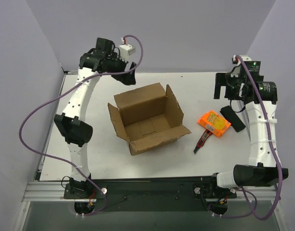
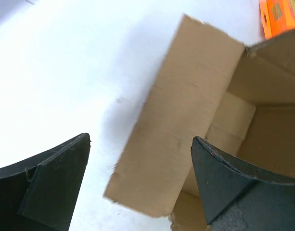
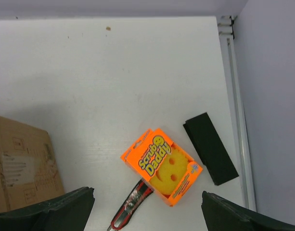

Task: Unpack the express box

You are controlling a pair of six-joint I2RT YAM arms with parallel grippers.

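The express box [image 1: 148,118] is brown cardboard and stands open in the middle of the table, its four flaps spread and its inside empty as far as I can see. One flap [image 2: 181,110] crosses the middle of the left wrist view; a side with a white label [image 3: 19,168] shows in the right wrist view. My left gripper [image 1: 129,77] is open and empty, raised behind the box's far left corner. My right gripper [image 1: 224,89] is open and empty, raised at the far right above the orange packet [image 1: 214,123].
The orange Scrub Daddy packet [image 3: 161,166] lies right of the box. A red and black utility knife [image 3: 130,207] lies next to it. A black rectangular block [image 3: 210,148] lies near the table's right edge [image 3: 238,120].
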